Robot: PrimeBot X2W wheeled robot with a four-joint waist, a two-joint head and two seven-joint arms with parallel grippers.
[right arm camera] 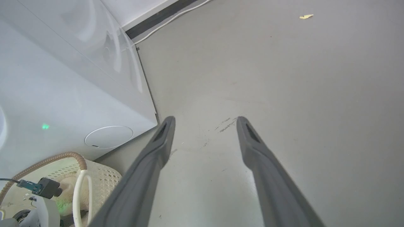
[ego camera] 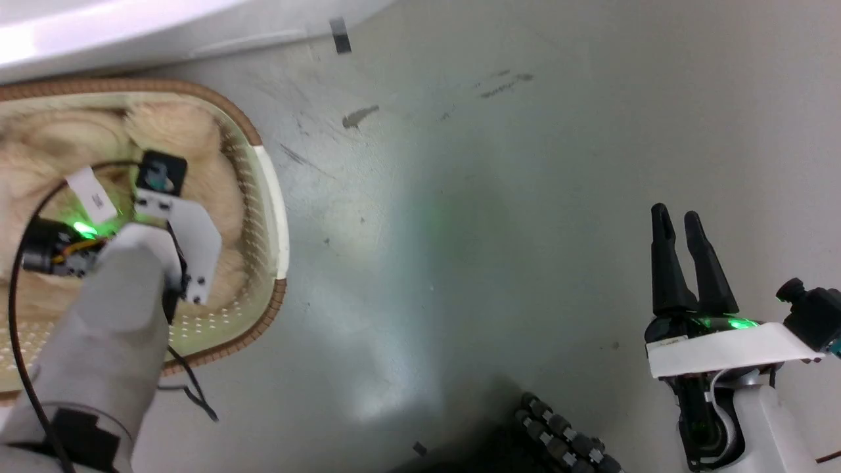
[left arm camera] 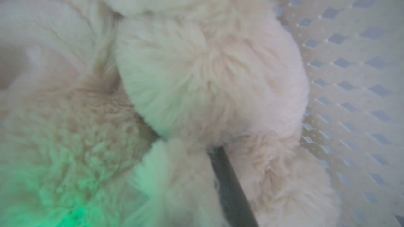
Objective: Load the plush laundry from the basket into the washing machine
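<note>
Left arm (ego camera: 112, 315) angles down into basket (ego camera: 272, 197), left end effector (left arm camera: 202, 149) buried in and gripping plush (left arm camera: 214, 78); right end effector (ego camera: 677, 217) hangs open above floor (ego camera: 460, 230).

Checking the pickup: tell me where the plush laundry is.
At the head view's left, the plush laundry lies inside the basket, just below the washing machine.

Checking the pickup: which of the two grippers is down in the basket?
The left gripper, sunk into the plush laundry inside the basket; the right gripper hangs open above the floor.
</note>
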